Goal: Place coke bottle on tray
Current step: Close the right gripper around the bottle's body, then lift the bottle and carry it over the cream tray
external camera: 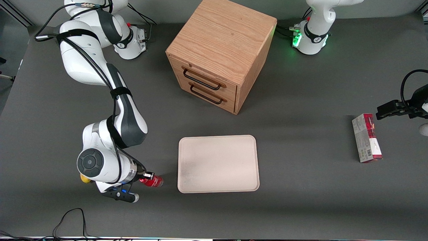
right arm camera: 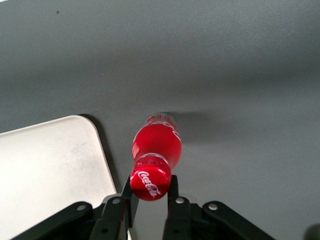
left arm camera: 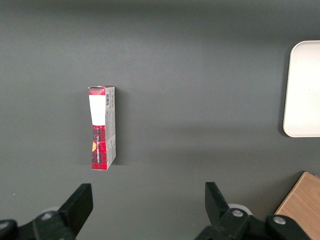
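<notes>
Dark grey matte table, evenly lit. A wooden drawer cabinet (external camera: 222, 53) stands at about 12 o'clock from the tray (external camera: 218, 163), its two handles facing the front camera at a slant. A red-and-grey carton (external camera: 366, 137) lies flat well off toward the parked arm's end. A small yellow thing (external camera: 85, 178) peeks out under the working arm's wrist.

Gripper (external camera: 147, 176): well above the table, at roughly 9 o'clock from the tray. Clenched on the coke bottle (external camera: 152, 181) at the neck, just under the red cap; the wrist view shows both fingers (right arm camera: 174, 192) pressed to either side of it.

Bottle: just beside the tray's rounded corner, the one nearer the front camera at the working arm's end; not over the tray yet. Its long axis runs away from the gripper, the base leading. Whether the base rests on the table or hangs a little clear of it I cannot tell.

Tray: bare, cream, with a low rim.

Judgement: the grasp looks made, the carry remains. The tray lies at about 3 o'clock from the bottle, so the move is a short sideways one, high enough for the base to pass the rim.
</notes>
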Available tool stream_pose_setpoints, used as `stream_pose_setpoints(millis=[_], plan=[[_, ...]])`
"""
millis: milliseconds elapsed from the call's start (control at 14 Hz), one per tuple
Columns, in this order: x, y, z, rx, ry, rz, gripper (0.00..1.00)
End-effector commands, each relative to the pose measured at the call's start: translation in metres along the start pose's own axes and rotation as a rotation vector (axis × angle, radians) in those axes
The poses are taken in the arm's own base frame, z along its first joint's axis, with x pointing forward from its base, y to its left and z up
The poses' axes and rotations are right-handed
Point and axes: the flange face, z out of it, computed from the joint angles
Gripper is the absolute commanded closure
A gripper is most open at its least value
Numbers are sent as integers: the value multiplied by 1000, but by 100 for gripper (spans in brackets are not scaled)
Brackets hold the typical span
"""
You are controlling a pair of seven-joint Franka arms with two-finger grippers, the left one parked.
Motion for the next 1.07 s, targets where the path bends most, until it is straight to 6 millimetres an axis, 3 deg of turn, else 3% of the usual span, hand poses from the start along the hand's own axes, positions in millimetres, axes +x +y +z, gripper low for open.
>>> stream_pose_setpoints(millis=[0,143,214,357,643,1000], plan=[[1,-6,-5,2,17,18,100],[-4,-3,-9,-17,-20,19,100],[-7,0,-21,-27,-39,18,100],[-17,5,-67,-24,-44,19,100],[-32,4,-108,-17,-55,20,100],[-71,19,-209,7,-69,15,100]])
